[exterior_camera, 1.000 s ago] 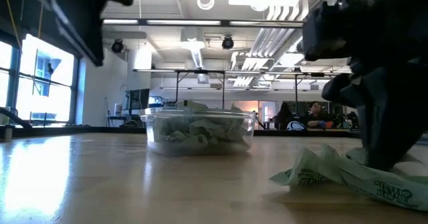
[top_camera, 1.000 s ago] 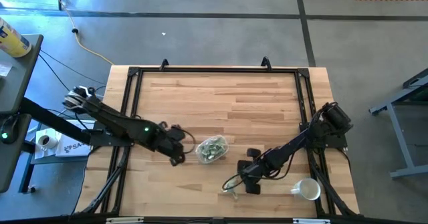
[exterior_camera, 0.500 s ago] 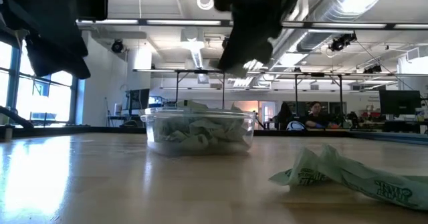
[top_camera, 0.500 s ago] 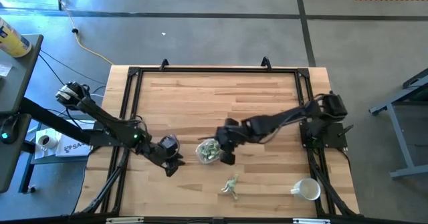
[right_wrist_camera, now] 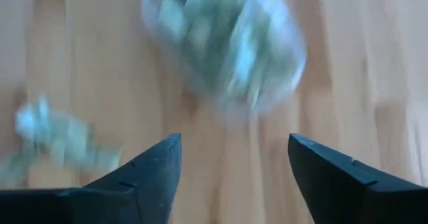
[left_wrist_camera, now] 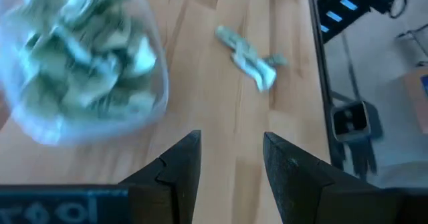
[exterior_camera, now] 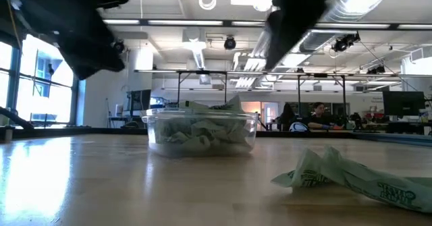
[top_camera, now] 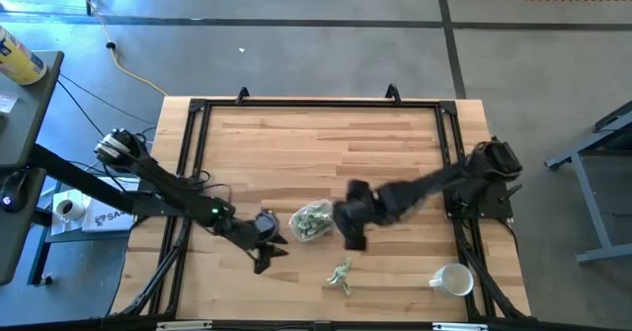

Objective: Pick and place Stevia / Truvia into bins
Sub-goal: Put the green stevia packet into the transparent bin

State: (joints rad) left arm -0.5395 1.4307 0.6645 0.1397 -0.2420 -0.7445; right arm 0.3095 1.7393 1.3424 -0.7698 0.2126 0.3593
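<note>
At the table's centre in the high view, the clear bin [top_camera: 312,220] holds a heap of Stevia packets [top_camera: 314,218]; loose packets [top_camera: 341,276] lie at its 5 o'clock and a white mug [top_camera: 454,280] sits well apart. The left gripper [top_camera: 269,244] is at the bin's 8 o'clock, the right gripper [top_camera: 350,234] at 3. In the low view, both arms are cut off above. In the wrist views, the left fingers [left_wrist_camera: 179,158] and right fingers [right_wrist_camera: 155,161] stand apart, empty; the right wrist view is blurred.

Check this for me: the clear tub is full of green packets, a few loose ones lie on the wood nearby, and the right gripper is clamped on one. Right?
Not quite. The right gripper is open and holds nothing, as the right wrist view shows. The clear tub does hold green packets, and loose ones lie on the wood nearby.
</note>
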